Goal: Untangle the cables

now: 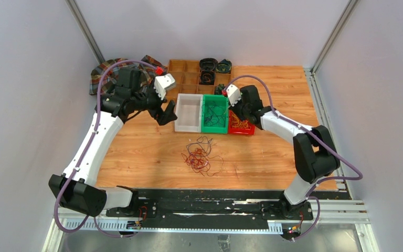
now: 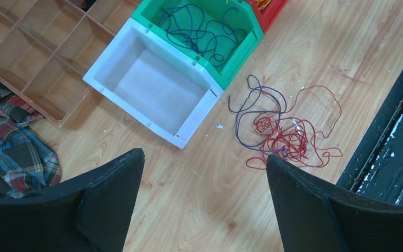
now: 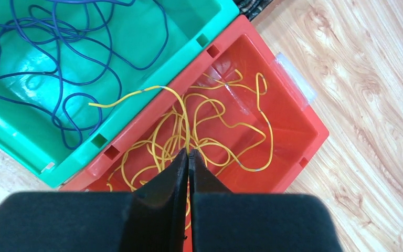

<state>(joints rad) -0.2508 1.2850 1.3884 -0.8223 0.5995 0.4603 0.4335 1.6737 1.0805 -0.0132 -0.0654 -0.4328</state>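
Cables (image 1: 202, 156), a red-and-purple tangle, lie mid-frame in the top view, below the white bin (image 1: 189, 113). Left wrist view: left gripper (image 2: 204, 155) gapes wide, empty. Right wrist view: right gripper (image 3: 189, 153) pinches a yellow cable (image 3: 168, 89) over the red bin (image 3: 294, 113).

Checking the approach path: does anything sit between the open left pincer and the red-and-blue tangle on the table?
Nothing visible does. Only bare table shows between the left pincer and the tangle; the white bin sits off to one side.
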